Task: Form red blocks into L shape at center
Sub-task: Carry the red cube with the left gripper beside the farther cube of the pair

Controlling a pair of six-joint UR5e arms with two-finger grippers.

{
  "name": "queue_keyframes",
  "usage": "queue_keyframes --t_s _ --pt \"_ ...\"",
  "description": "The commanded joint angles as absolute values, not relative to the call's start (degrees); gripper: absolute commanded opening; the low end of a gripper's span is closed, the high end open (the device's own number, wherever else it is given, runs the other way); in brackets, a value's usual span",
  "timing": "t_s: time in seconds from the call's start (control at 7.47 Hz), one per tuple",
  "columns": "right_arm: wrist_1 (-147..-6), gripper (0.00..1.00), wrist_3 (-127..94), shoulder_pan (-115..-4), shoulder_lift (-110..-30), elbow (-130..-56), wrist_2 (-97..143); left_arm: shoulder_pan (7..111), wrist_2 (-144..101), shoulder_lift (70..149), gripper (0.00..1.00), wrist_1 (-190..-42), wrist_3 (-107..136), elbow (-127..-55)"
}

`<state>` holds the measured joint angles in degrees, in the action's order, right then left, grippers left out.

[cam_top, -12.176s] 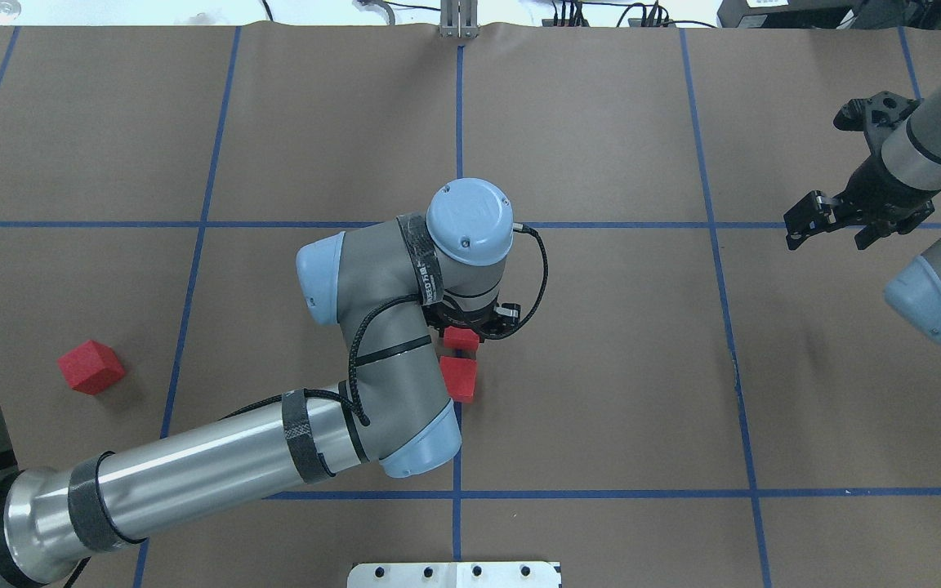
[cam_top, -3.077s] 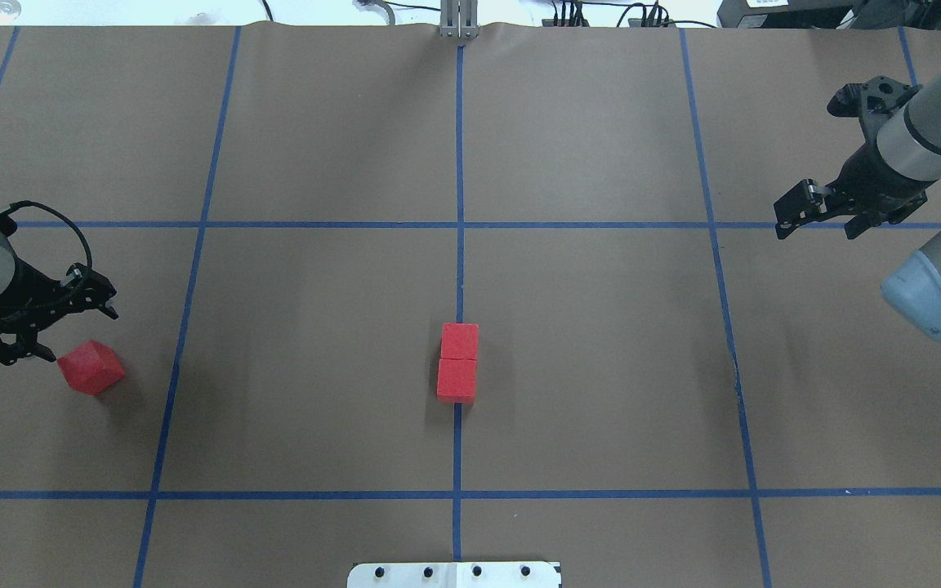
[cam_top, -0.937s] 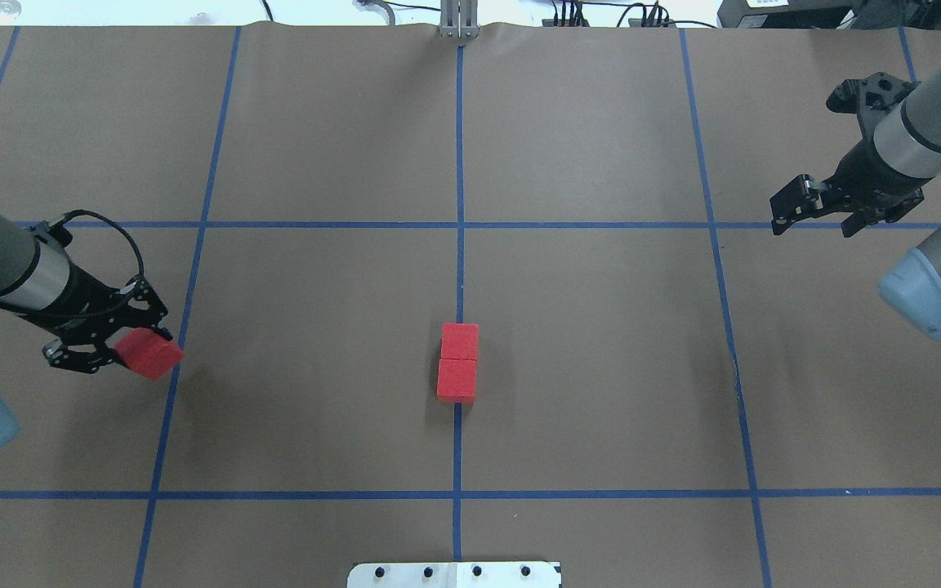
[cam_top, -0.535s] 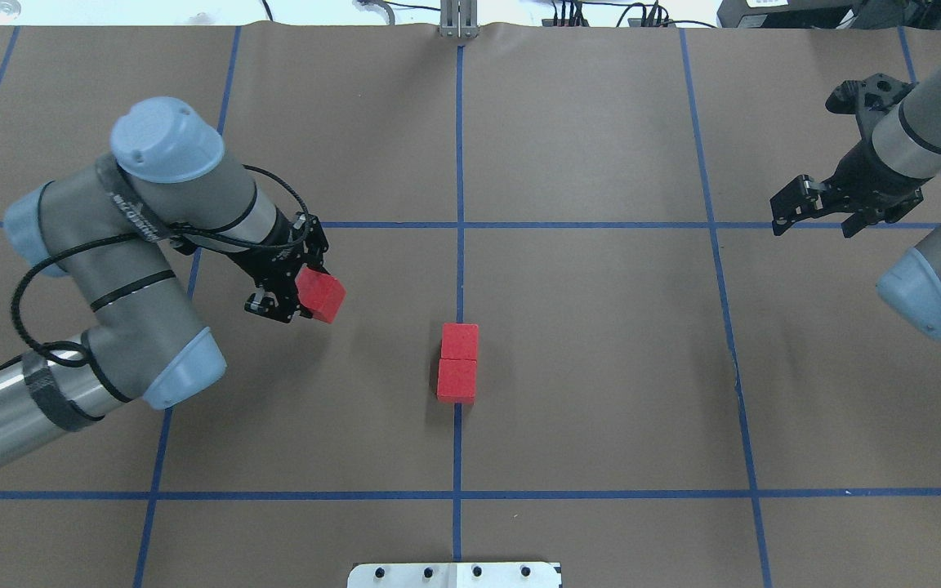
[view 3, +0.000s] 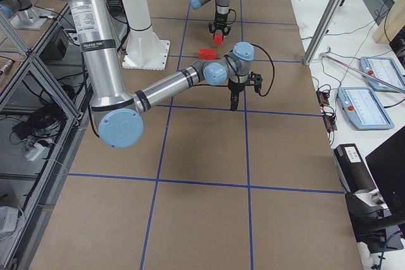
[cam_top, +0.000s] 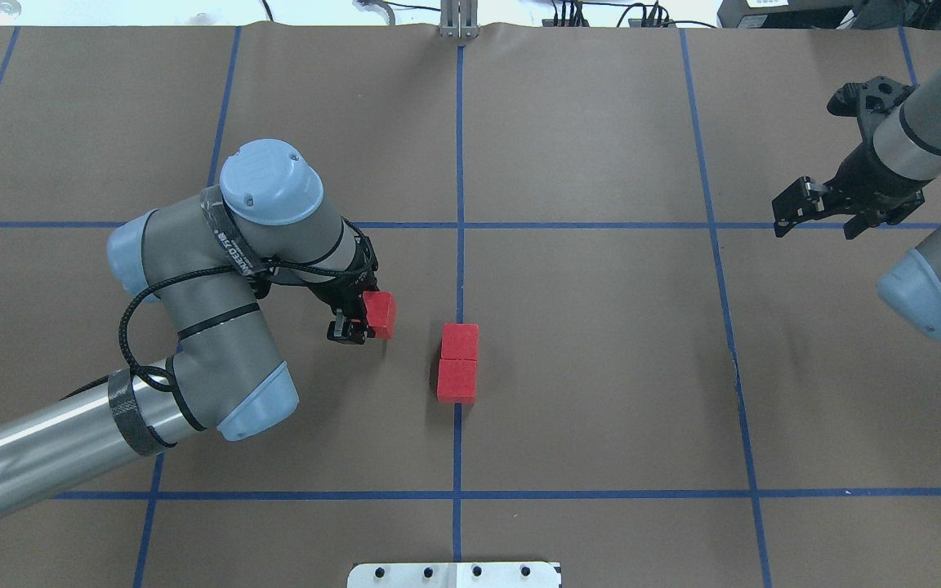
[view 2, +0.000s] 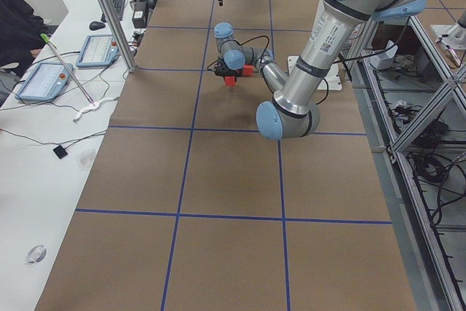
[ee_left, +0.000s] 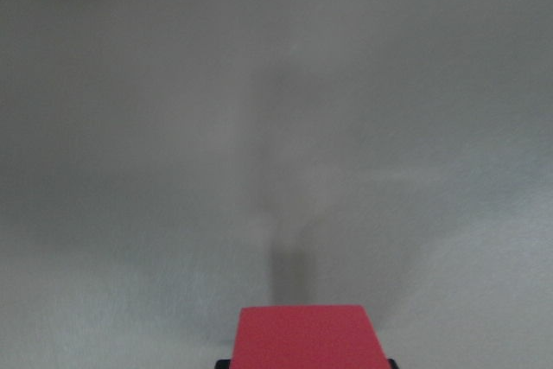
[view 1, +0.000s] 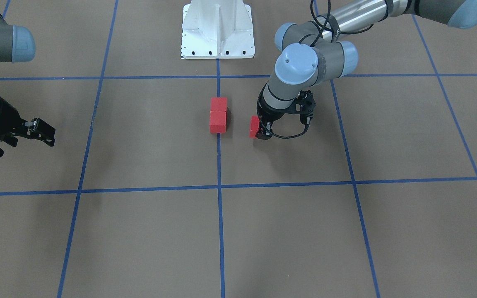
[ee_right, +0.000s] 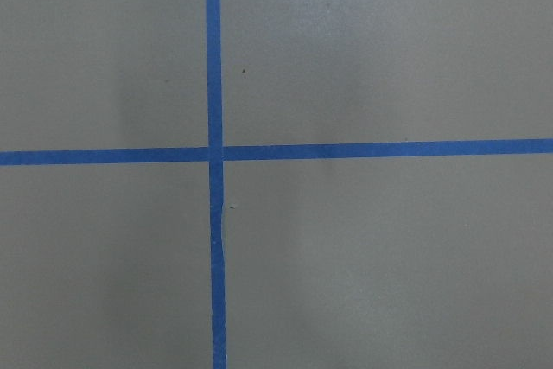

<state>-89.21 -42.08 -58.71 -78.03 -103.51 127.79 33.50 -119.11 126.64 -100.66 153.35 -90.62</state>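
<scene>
Two red blocks (cam_top: 458, 363) (view 1: 218, 115) lie touching in a short row on the blue centre line at the center (cam_top: 459, 269) of the brown surface. A third red block (cam_top: 380, 314) (view 1: 254, 126) (ee_left: 311, 337) hangs just left of that pair in the overhead view, with my left gripper (cam_top: 360, 317) (view 1: 261, 129) shut on it. A small gap separates it from the pair. My right gripper (cam_top: 823, 211) (view 1: 15, 140) hovers far off at the right side, open and holding nothing.
The white robot base plate (cam_top: 454, 574) (view 1: 218, 29) sits at the near edge on the centre line. Blue tape lines (ee_right: 212, 154) cross the brown paper. The left arm's elbow and forearm (cam_top: 193, 327) lie over the left half of the surface.
The left arm picked the third block up from the far left and carried it rightwards to just beside the pair. The right arm has barely moved.
</scene>
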Motion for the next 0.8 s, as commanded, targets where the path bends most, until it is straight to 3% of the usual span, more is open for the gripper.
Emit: queue_keyframes --t_s 0.0,0.67 --pt "-89.21 1.00 -42.10 -58.71 -78.13 -103.19 127.79 31.39 -118.56 127.70 0.00 -100.63 156.44 -90.44" --pt "-89.21 1.00 -42.10 -58.71 -78.31 -103.09 127.88 30.15 -117.86 132.36 0.00 -100.99 161.46 -85.88"
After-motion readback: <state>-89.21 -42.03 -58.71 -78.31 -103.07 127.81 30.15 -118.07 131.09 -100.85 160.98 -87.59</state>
